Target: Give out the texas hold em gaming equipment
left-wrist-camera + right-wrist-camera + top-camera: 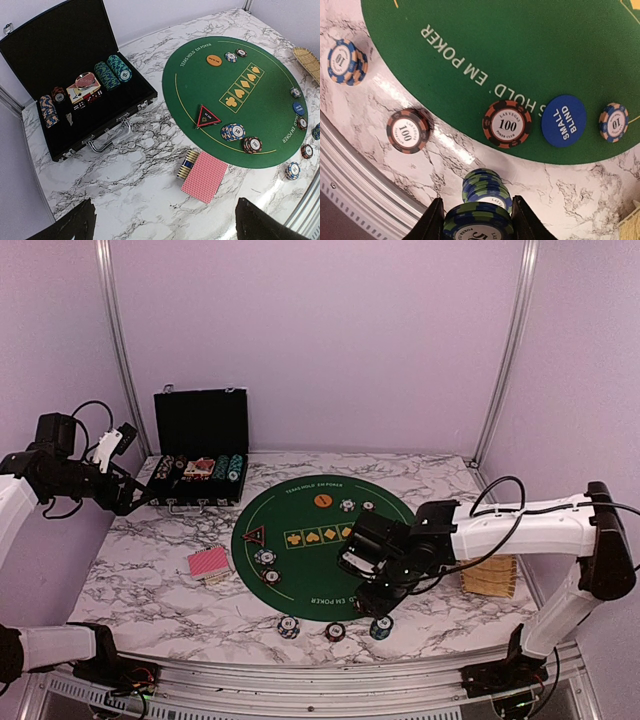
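My right gripper is shut on a small stack of teal chips, held just above another teal stack standing on the marble off the near edge of the green mat. In the top view the right gripper hangs over that stack. A blue small-blind marker and a dark red 100 chip lie on the mat. My left gripper is open and empty, high above the marble near the red-backed cards. The triangular marker and the orange marker lie on the mat.
The open black chip case stands at the back left, with chips and cards inside. The wicker basket sits at the right under my right arm. More chip stacks stand along the near edge.
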You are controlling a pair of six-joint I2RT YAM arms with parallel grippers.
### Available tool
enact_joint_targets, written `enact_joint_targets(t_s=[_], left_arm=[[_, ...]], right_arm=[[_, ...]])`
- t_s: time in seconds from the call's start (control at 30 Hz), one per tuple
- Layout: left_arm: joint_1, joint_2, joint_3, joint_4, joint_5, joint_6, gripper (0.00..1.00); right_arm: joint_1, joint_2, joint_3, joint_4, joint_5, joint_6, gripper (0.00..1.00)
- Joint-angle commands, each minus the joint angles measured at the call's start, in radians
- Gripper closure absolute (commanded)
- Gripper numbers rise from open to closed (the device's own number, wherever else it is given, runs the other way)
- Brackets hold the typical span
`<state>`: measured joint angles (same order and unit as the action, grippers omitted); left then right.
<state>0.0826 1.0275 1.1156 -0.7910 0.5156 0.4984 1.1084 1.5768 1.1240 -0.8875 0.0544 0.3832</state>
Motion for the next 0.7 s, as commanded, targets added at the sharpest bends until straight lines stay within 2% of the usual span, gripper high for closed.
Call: enact_joint_targets(t_s=[0.0,0.47,0.67], left_arm=[[0.003,-0.009,0.010,-0.022,0.011,0.008,0.01],[0.003,-0.024,0.003,-0.022,0.002,0.006,0.01],[0.003,-0.024,0.000,-0.022,-0.001,0.012,0.01]], right_arm=[[0.008,0.041,0.124,-0.002,-0.002,-0.029,0.64],[0.021,0.539,0.624,0.070,-0.018,-0.144,0.65],[0.006,0.657,0.757,0.070,-0.027,-0.166,0.66]])
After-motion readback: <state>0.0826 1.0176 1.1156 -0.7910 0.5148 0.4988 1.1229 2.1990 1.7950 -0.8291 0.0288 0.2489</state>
